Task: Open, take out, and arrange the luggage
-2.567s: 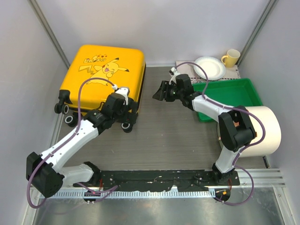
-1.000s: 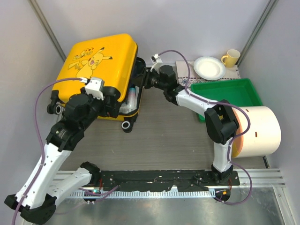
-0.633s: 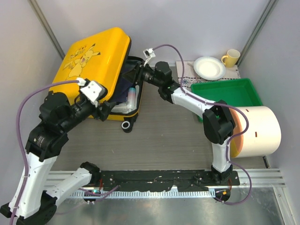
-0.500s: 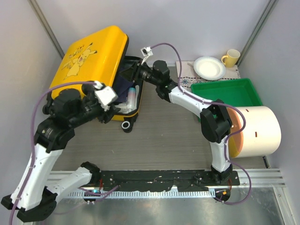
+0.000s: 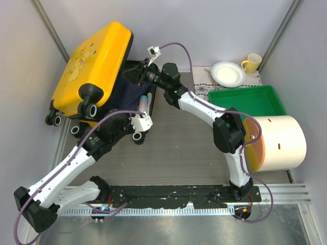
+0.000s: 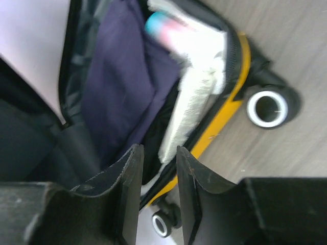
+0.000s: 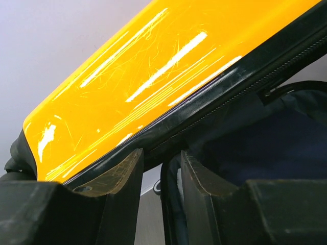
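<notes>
Looking down from the top view, the luggage (image 5: 94,56) sits at the upper left of the frame, open. Its yellow lid is tipped up and leans left, and the lower shell lies on the table (image 5: 189,148) with a navy cloth (image 5: 130,92) and a small bottle (image 5: 145,100) showing inside. The right gripper (image 5: 143,77) reaches in from the right, up at the lid's black rim over the open shell. The left gripper (image 5: 132,116) hangs at the near edge of the lower shell, just beside a wheel (image 5: 137,137). A green tray (image 5: 245,90) and a cream cylinder (image 5: 281,143) stand close together on the right.

From the left wrist, the left gripper (image 6: 158,150) has its jaws a narrow gap apart with nothing between them. It hovers over the shell and touches nothing. Beyond the tips lie the navy cloth (image 6: 117,92), a white towel (image 6: 194,102) and the blurred bottle (image 6: 163,25), with the yellow rim (image 6: 225,117) and a wheel (image 6: 266,108) to the right.

From the right wrist, the right gripper (image 7: 161,155) shows the same narrow gap. Its fingertips (image 7: 134,155) meet the black zipper trim of the lid (image 7: 153,66), which fills the upper left of the frame. I cannot tell whether they pinch that trim or only rest against it.
</notes>
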Action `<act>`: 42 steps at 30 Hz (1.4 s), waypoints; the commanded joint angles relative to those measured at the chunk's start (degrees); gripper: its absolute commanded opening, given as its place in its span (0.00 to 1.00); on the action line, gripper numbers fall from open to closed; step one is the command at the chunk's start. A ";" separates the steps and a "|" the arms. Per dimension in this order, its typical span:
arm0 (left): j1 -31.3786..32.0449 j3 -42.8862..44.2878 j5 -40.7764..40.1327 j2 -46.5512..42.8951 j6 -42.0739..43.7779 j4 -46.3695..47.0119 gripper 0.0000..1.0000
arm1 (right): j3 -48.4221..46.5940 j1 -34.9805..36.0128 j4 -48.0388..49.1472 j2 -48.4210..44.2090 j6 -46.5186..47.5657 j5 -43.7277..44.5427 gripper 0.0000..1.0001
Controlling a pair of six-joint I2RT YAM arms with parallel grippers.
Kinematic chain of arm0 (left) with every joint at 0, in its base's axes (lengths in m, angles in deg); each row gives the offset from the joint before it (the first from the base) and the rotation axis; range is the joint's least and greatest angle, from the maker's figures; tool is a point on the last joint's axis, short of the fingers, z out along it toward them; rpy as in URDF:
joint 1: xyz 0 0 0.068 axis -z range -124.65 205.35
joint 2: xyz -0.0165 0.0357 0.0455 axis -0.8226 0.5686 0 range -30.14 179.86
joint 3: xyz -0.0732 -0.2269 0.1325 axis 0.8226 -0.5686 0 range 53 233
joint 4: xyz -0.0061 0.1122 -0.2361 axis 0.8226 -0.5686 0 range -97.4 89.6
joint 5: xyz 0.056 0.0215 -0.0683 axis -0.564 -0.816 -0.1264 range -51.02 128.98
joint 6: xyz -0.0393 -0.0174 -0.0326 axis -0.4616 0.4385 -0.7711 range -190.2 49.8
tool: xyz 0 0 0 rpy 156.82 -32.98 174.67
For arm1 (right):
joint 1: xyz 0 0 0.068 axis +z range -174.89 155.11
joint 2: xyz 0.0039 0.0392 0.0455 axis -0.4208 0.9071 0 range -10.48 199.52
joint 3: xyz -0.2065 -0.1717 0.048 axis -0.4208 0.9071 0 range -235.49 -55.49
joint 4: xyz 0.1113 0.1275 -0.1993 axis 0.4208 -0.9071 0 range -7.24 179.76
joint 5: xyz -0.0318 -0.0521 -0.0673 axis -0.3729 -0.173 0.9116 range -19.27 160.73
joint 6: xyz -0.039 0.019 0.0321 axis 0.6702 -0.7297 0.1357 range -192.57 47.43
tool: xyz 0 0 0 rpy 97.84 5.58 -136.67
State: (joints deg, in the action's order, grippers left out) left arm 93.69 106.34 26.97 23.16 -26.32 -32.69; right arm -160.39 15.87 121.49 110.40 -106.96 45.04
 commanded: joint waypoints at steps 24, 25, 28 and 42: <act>-38.09 23.56 3.74 17.01 -8.63 18.32 0.30 | 7.53 7.58 -39.87 -4.25 42.20 -0.16 0.71; -38.08 23.30 3.84 17.01 -8.89 18.32 0.31 | 6.74 8.02 -41.12 -3.20 44.56 -0.06 0.72; -38.09 23.48 3.40 17.89 -10.39 16.83 0.32 | 0.51 9.43 -46.22 -0.22 46.78 0.56 0.72; -44.41 28.65 4.19 24.39 -15.40 13.57 0.41 | -9.09 12.69 -54.74 8.05 54.68 7.06 0.72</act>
State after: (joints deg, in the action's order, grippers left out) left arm 51.05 130.08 30.25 46.00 -39.26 -19.58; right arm -167.28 28.28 70.98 116.55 -57.33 48.20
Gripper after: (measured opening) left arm 0.407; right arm 0.735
